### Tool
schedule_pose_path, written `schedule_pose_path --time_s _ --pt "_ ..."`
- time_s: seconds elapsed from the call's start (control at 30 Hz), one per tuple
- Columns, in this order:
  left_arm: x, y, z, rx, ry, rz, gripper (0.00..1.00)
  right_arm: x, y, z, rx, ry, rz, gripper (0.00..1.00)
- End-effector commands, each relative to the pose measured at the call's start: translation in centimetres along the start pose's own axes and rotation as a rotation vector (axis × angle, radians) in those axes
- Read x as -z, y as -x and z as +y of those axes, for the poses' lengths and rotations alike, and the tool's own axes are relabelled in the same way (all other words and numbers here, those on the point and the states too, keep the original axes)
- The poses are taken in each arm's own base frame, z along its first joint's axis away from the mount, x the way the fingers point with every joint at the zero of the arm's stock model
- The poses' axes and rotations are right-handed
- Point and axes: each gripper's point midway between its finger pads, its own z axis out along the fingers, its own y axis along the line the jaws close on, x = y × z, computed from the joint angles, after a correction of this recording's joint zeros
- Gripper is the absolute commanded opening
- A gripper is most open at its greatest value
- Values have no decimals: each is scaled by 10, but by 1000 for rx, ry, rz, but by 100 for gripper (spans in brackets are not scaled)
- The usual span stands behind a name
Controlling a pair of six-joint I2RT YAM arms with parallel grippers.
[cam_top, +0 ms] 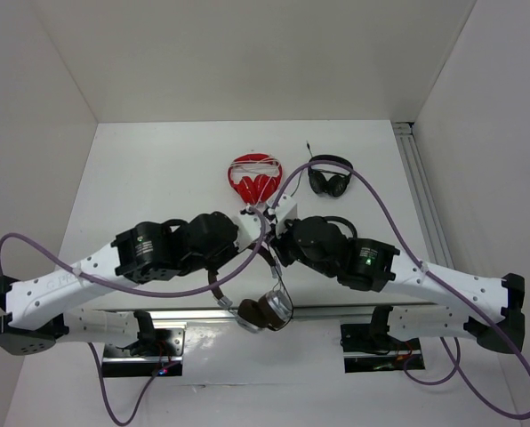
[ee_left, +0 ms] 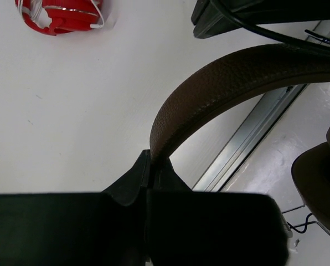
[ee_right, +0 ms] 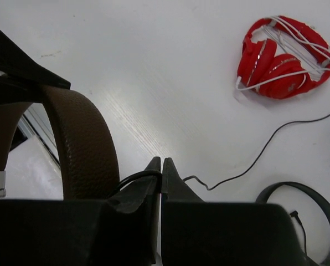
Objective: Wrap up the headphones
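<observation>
The headphones (cam_top: 265, 310) have a brown headband and brown pads, and their silver earcups hang over the near rail. My left gripper (cam_top: 252, 238) is shut on the brown headband (ee_left: 220, 77), pinching its arch between the fingertips (ee_left: 145, 166). One brown ear pad (ee_left: 320, 188) shows at the right of that view. My right gripper (ee_right: 162, 166) is shut on the thin dark cable (ee_right: 253, 160), right beside the headband (ee_right: 82, 144). The cable loops over the left finger and trails away across the table, between the red and black pairs.
A red pair with a white cord (cam_top: 254, 178) lies just beyond the grippers. A small black pair (cam_top: 330, 178) lies to its right. A metal rail (cam_top: 203, 313) runs along the near edge, another (cam_top: 421, 187) along the right side. White walls enclose the table.
</observation>
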Motion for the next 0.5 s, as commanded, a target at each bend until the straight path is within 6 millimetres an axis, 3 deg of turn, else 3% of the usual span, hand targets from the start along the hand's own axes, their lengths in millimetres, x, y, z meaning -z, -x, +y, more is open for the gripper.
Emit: schedule_pose_path --time_s 0.0,0.47 --pt "33 53 -1 95 -69 -280 0 -4 -16 2 28 7 59 0" --pt "46 61 12 123 -29 -337 0 2 -4 4 14 48 22 0"
